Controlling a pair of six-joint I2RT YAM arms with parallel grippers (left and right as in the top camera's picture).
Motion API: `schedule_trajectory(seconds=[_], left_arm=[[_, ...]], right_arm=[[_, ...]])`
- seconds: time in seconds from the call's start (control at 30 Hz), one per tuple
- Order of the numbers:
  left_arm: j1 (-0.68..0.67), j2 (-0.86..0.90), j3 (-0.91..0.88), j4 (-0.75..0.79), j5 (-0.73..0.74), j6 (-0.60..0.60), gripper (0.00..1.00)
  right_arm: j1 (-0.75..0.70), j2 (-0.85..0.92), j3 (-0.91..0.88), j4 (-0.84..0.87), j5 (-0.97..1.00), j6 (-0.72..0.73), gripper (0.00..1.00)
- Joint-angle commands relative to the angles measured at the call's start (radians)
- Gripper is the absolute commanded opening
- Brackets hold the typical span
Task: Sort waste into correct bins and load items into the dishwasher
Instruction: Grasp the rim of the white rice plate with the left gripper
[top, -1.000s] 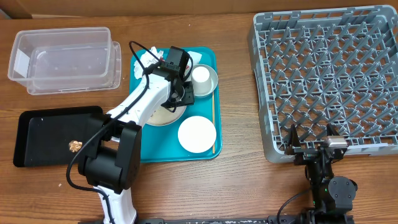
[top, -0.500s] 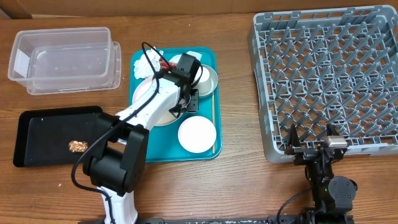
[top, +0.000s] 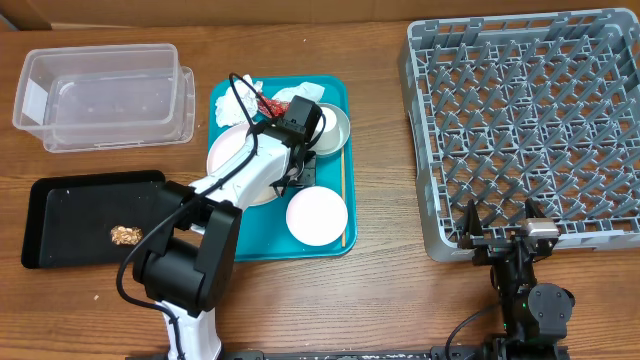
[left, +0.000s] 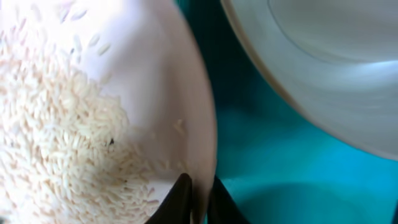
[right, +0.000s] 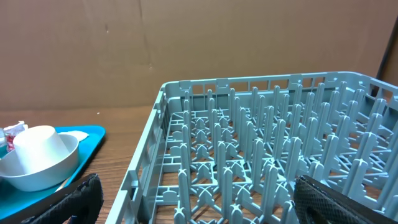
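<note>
**Station status, all positions referenced to the teal serving tray**

1. Left gripper: located over the middle of the tray. In the left wrist view its two fingers stand close together astride the rim of the large round pale plate. One finger is on the inner face and one on the outer side, pinching that rim.
2. The plate lies on the left half of the tray and carries white rice-like grains.
3. The silvery-grey bowl sits at the rear right corner of the tray. The right wrist view shows the small white cup resting inside it.
4. The smaller white bowl occupies the front right area of the tray. The thin wooden stick lies along the right edge.
5. The crumpled white paper napkin and small red wrapper lie at the rear left of the tray, just beside each other.
6. The clear plastic tub stands left of the tray, toward the rear. The black tray lies left of it, toward the front, and holds brown bits.
7. The grey dish rack stands right of the tray, apart from it.
8. Right gripper: well right of the tray, at the front edge of the rack. Its fingers are spread wide and grasp nothing.
</note>
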Motion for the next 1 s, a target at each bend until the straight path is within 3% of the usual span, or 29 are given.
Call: schedule_trajectory(seconds=[0.0,0.13,0.97], left_arm=[[-0.001,-0.015,0.014,-0.012,-0.013,0.0,0.08],[-0.001,-0.015,0.033,-0.027,-0.013,0.0,0.04],[-0.001,-0.015,0.274,-0.242,-0.059,-0.001,0.04]], right_arm=[[-0.003,-0.011,-0.01,0.007,-0.001,-0.004,1.0],[-0.003,-0.011,-0.01,0.007,-0.001,-0.004,1.0],[-0.003,-0.011,-0.01,0.006,-0.001,-0.004,1.0]])
